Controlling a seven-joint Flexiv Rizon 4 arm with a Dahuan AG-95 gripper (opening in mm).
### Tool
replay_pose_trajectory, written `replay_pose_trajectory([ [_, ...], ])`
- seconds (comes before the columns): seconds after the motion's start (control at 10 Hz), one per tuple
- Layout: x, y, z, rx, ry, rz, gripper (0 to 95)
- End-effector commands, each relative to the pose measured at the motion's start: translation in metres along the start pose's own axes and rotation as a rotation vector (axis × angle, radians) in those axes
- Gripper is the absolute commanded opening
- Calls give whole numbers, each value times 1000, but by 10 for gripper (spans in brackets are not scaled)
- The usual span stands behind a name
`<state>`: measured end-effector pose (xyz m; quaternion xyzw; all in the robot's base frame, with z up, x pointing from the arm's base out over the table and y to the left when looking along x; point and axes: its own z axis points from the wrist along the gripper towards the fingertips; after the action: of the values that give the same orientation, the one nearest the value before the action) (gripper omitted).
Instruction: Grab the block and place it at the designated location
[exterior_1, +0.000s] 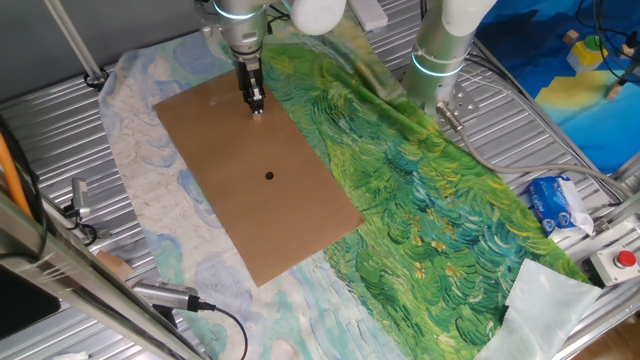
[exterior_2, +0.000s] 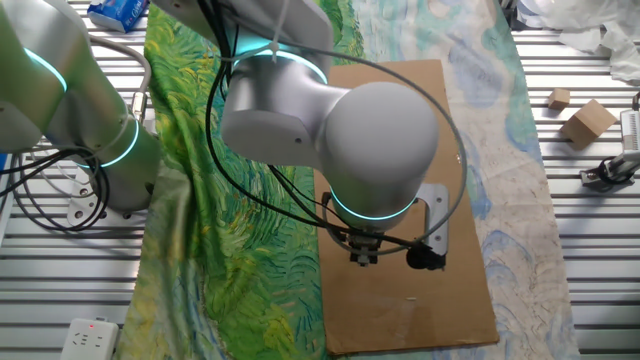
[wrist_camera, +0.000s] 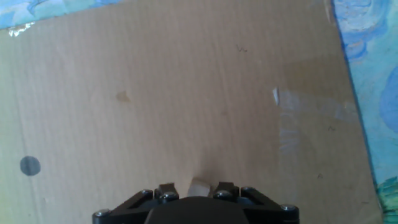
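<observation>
On the brown cardboard sheet (exterior_1: 250, 180), the claw (exterior_1: 256, 103) pinched the tiny tan block (wrist_camera: 199, 186) between its fingertips near the sheet's far end, well apart from the black dot (exterior_1: 269, 176).
</observation>
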<state>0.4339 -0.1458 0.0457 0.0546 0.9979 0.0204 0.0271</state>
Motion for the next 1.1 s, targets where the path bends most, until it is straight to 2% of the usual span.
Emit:
replay_pose_trajectory([
  [0.1,1,0,5,4,-11,0,380],
  [0.7,4,1,15,18,-43,7,380],
  [0.8,4,1,16,21,-44,9,190],
  [1.1,4,1,17,30,-52,7,190],
])
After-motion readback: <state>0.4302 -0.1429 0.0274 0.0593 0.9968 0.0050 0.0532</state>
